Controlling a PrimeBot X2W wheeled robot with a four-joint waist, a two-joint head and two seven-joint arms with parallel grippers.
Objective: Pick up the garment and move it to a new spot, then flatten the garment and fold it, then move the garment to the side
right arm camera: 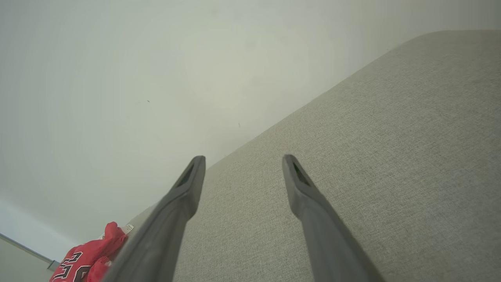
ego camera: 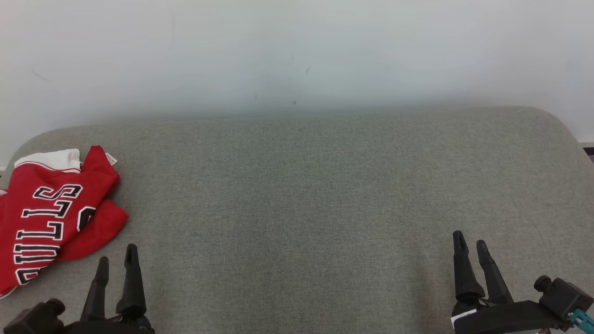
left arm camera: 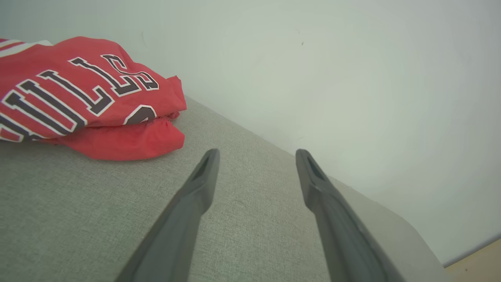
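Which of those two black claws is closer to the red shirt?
The left gripper, at the lower left of the head view: the red shirt lies just beside it, while the right gripper sits far across the grey surface.

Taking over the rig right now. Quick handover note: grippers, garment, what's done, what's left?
Left gripper: open, empty, near side of the table, just right of the garment.
Right gripper: open, empty, near right of the table.
The garment, a red jersey, lies loosely bundled in layers at the table's left edge, touching neither gripper.
Done: cannot tell; no neat flat fold shows.
Left, probably: pick up, move, flatten, fold, set aside.
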